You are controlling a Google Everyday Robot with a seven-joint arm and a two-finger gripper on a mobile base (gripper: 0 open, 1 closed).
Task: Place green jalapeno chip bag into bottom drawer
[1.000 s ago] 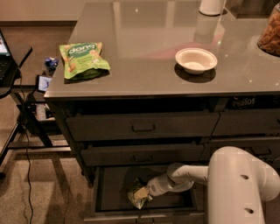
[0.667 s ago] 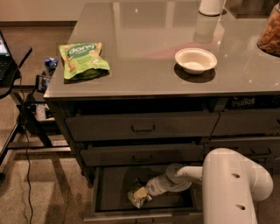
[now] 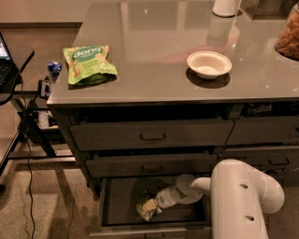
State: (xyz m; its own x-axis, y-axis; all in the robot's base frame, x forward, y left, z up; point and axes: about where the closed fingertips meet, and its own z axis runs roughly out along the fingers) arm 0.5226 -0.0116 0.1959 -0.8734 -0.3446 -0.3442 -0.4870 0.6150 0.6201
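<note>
Nearest to you, the white arm (image 3: pixel 245 200) fills the lower right corner and reaches leftward into the bottom drawer (image 3: pixel 108 205), which stands pulled out with its dark inside showing. The gripper (image 3: pixel 159 201) sits low inside that drawer, a little left of its middle, and its tip meets the green jalapeno chip bag (image 3: pixel 147 208). The bag lies crumpled on the drawer floor toward the front, well within the drawer walls. You cannot tell whether the gripper is clamped on the bag or merely resting against it, because the two run together in the dim light. Just above, the middle drawer (image 3: pixel 152 164) is pushed in, and over it the top drawer (image 3: pixel 152 135) is pushed in too; each shows a small handle at its centre. More drawer fronts (image 3: pixel 264 130) sit beside them on the right. Above those, you see the grey counter (image 3: pixel 154 84), glossy enough to throw reflections. A brighter green snack bag (image 3: pixel 88 64) with white lettering lies flat near the counter's front left corner. A white bowl (image 3: pixel 209 64) stands right of the middle, well apart from that bag. Farther back, the base of a white container (image 3: pixel 226 7) stands at the top edge, and a jar of brown snacks (image 3: pixel 288 32) is cut off at the right edge. Off to the left, beside the counter, you see a black stand (image 3: pixel 14 79) and a cable (image 3: pixel 29 154) trailing over the floor
</note>
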